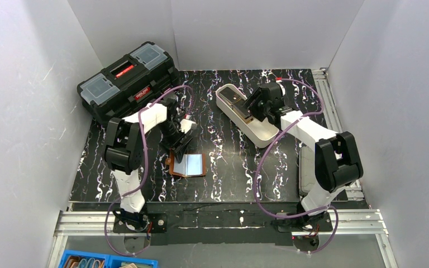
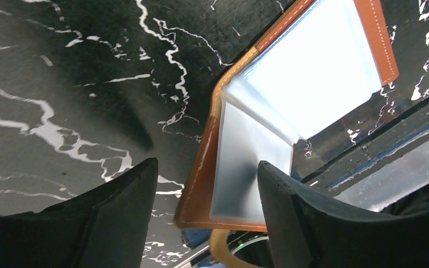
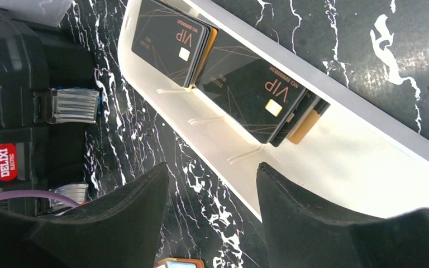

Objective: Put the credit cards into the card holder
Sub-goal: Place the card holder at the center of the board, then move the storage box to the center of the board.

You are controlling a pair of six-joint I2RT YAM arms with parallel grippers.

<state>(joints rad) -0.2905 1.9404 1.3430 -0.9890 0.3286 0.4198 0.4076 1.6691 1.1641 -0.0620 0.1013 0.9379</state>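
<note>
**Arms, pose.** L arm reaches fwd from its base, elbow raised, wrist pitched down, with the left pincer (image 1: 177,144) over the far-left corner of the card holder (image 1: 189,165). Left wrist view: left pincer (image 2: 205,167) has jaws apart and nothing clamped. The holder's left flap (image 2: 240,162) shows in the gap. One finger (image 2: 290,218) overlaps the lining edge; contact cannot be told. R arm is stretched further out, forearm angled toward far-left, and the right pincer (image 1: 252,109) hangs over the white tray (image 1: 263,138). Right wrist view: right pincer (image 3: 212,167) has jaws apart, holding nothing, above the tray's wall (image 3: 341,162).

**Counts.**
- Card holder: 1. Brown leather, lying open flat on the bench (image 1: 229,167), blue-grey lining up. No card seen in it.
- Credit cards (image 3: 170,42): 2 groups, both in the tray, far-right of the card holder and well apart from it. Each group has a black "VIP" face up. The second group (image 3: 251,92) sits just beside the first, with at least one more dark card and a tan edge showing under it. Exact no. per group cannot be told.
- White tray: 1, long, set diagonally.
- Black toolbox (image 1: 128,81): 1, far-left of the card holder, red label on the lid.
- Arms: 2. Pincers: 2, both open.
</note>
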